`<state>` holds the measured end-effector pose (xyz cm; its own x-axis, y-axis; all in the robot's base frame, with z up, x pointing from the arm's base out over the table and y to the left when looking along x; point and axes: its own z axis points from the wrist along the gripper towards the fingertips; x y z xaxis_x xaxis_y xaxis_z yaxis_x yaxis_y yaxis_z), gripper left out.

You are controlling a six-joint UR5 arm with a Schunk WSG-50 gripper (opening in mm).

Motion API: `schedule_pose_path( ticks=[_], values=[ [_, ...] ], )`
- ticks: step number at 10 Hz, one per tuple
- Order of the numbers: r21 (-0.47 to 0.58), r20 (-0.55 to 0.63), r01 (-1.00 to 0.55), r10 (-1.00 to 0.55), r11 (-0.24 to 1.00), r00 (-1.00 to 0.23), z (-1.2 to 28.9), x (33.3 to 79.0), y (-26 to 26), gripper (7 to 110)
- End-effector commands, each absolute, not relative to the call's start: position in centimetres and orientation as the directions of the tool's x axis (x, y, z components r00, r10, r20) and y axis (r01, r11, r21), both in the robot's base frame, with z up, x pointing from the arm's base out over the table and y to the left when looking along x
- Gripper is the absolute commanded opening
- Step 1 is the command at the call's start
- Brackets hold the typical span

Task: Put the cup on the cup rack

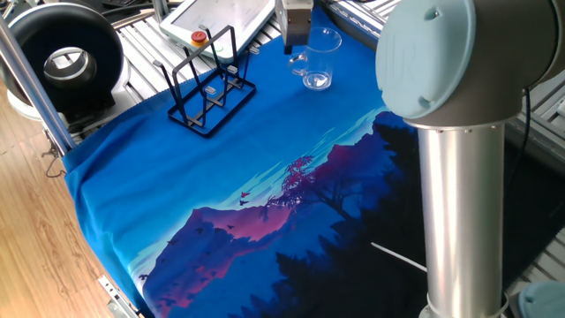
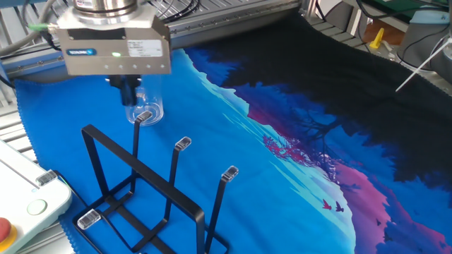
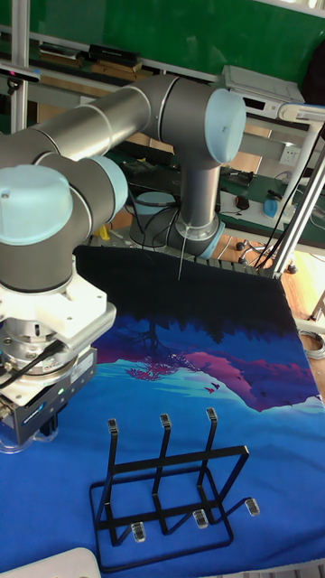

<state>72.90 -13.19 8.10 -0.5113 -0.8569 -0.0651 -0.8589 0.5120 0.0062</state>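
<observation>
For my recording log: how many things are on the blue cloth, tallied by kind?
Clear glass cup: 1
Black wire cup rack: 1
Total: 2

You see a clear glossy glass cup [image 1: 318,58], a black thin-wire rack [image 2: 152,196], and matt printed cloth [image 1: 265,177] covering the worktop.
</observation>
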Motion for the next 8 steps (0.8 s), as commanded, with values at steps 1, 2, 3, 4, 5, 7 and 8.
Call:
schedule_pose_path(
  ticks=[1, 2, 3, 4, 5, 7, 8],
  values=[
    [-0.069, -0.067, -0.866, -0.869, 0.495, -0.491, 9.4, 75.4, -14.0, 7],
    [-0.060, -0.062, -0.873, -0.875, 0.484, -0.481, 9.1, 75.3, -14.1, 7],
    [-0.067, -0.034, -0.882, -0.885, 0.466, -0.465, 8.8, 74.8, -14.7, 7],
    [-0.087, -0.005, -0.880, -0.884, 0.466, -0.468, 8.4, 74.5, -15.7, 7],
    [-0.094, 0.013, -0.879, -0.882, 0.467, -0.470, 8.1, 74.2, -16.3, 7],
    [-0.053, 0.017, -0.887, -0.888, 0.458, -0.459, 7.4, 72.5, -15.8, 7],
    [-0.056, 0.019, -0.889, -0.889, 0.455, -0.457, 7.1, 72.0, -15.6, 7]
  ],
)
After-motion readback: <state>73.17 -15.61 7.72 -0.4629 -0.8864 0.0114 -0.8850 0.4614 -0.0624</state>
